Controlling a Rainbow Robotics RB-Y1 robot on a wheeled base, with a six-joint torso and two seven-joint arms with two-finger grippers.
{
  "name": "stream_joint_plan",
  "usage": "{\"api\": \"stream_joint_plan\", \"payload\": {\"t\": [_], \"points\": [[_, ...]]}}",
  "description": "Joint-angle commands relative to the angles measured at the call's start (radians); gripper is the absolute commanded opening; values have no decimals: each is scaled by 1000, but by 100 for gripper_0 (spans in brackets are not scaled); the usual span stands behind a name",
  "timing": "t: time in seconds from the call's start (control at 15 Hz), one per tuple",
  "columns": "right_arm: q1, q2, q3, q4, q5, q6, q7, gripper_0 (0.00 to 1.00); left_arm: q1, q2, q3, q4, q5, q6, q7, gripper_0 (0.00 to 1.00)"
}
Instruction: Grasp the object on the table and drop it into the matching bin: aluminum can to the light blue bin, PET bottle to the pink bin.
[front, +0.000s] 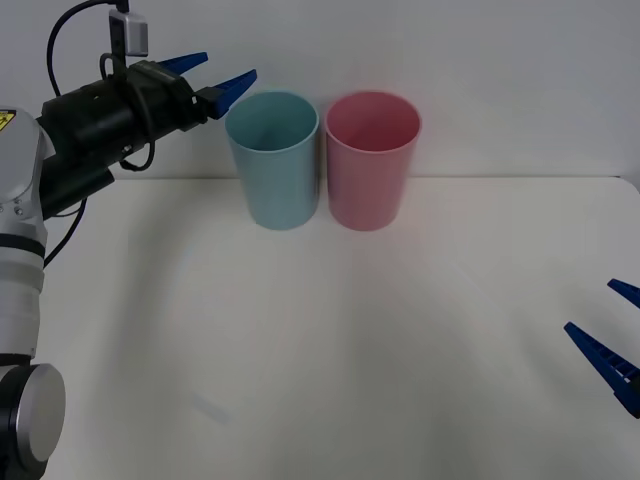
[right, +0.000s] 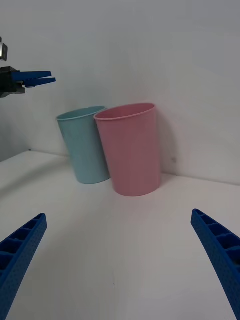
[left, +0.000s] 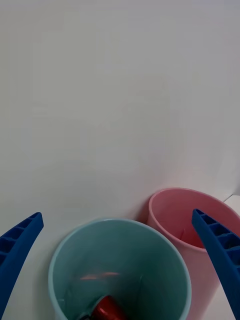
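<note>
Aluminium can (left: 104, 308): thin-walled, judged light, stiff but easily dented, smooth and somewhat slippery on the sides; best taken across the mid-body, clear of the lid. Located at the bottom of the light blue bin (front: 272, 160), only a reddish part visible in the left wrist view, so judged already dropped where it belongs. Left gripper (front: 218, 82): raised just beside and above the blue bin's rim, fingers spread wide, nothing held. Right gripper (front: 612, 334): raised above the table's right edge, well apart from the bins, fingers wide open, empty. Pink bin (front: 371, 160): upright, touching or just beside the blue bin; contents not discernible. White table (front: 320, 350): otherwise bare. Obstructions: none between grippers and bins; blue bin's rim near the left fingers, worth clearing on retreat.
</note>
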Motion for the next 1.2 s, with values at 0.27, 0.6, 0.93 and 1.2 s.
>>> {"api": "stream_joint_plan", "payload": {"t": [0.27,0.6,0.93,1.2], "points": [[0,0,0,0,0,0,0,100,214,21,49,-216,84,-24,-15,100],[0,0,0,0,0,0,0,100,373,21,150,-314,141,-111,-112,100],[0,0,0,0,0,0,0,100,513,99,189,-314,270,-159,-262,100],[0,0,0,0,0,0,0,100,609,153,278,-316,335,-278,-308,100]]}}
